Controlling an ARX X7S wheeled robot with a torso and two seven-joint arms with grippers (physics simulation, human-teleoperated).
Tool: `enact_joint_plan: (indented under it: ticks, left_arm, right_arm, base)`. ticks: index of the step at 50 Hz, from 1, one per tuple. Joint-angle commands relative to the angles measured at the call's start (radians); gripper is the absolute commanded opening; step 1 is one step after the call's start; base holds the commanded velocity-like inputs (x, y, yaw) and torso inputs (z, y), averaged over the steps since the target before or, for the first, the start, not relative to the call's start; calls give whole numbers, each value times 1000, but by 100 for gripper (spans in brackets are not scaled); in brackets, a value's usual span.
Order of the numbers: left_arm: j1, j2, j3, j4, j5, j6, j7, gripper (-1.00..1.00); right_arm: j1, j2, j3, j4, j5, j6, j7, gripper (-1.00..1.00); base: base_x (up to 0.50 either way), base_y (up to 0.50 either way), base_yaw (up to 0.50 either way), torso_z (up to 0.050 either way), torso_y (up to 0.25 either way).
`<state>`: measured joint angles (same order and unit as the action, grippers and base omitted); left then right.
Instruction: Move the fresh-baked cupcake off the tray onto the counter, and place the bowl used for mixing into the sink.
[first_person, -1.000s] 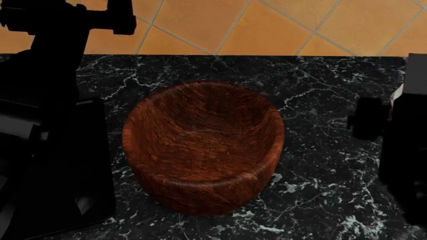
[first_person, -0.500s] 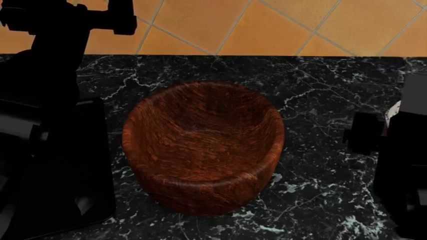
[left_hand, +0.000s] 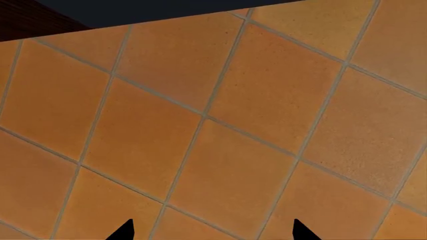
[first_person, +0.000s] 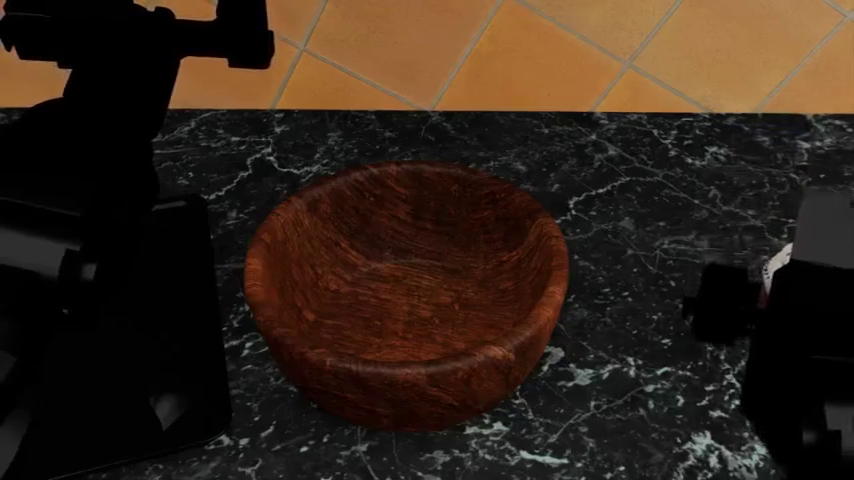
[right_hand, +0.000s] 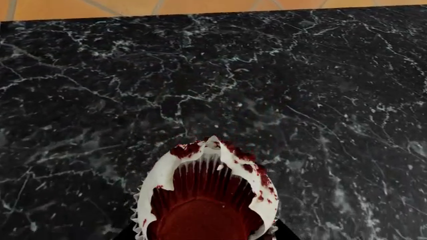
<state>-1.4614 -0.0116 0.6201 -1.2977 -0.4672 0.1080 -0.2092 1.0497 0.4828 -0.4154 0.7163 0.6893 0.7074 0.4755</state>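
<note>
The right fingers (right_hand: 203, 235) are closed on the cupcake (right_hand: 207, 195), which fills the space between them in the right wrist view; only the dark finger edges show on either side of the wrapper. The cupcake has a red ribbed paper wrapper and a white frosted top smeared with red, and it is held over the tabletop (right_hand: 300, 90), a black marble-look surface with fine white veining. Whether the cupcake touches the tabletop cannot be told. In the head view the right arm (first_person: 801, 350) stands at the right edge, with a small patch of white and red showing against it. The left fingers (left_hand: 210, 232) show in the left wrist view only as two black pointed tips set well apart, with nothing between them, in front of an orange tiled wall (left_hand: 213, 125) with pale grout lines. The bowl (first_person: 404, 290) sits upright on the tabletop at the centre of the head view: round, deep, thick-walled, of reddish-brown wood with visible grain. The left arm (first_person: 107, 250) stands beside its left side.
</note>
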Motion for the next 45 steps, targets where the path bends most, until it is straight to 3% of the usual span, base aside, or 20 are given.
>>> enact_joint_plan:
  ticks: [1,26,27,41,45]
  left_arm:
    - [12,2,-10,1,54,20,-9,100]
    - [11,2,3,-1,42,22,-10,100]
    - [10,2,3,0,41,20,-10,100]
    - [12,1,6,0,38,23,-9,100]
    - [14,1,7,0,38,25,-9,100]
  right_arm:
    - [-13,-4,0,34,-35,-26,-35,-100]
    - [-26,-9,-1,65,-32,-25,-49,-100]
    - [-24,-10,0,65,-30,-20,-50,100]
    - [-27,-10,-4,84,-35,-42,-75,100]
    - [-46,15,5,-21,-6,25,-39,100]
  base:
    - [0,0,0,0,0]
    - [1,0,0,0,0]
    - [0,0,0,0,0]
    - [0,0,0,0,0]
    - [0,0,0,0,0]
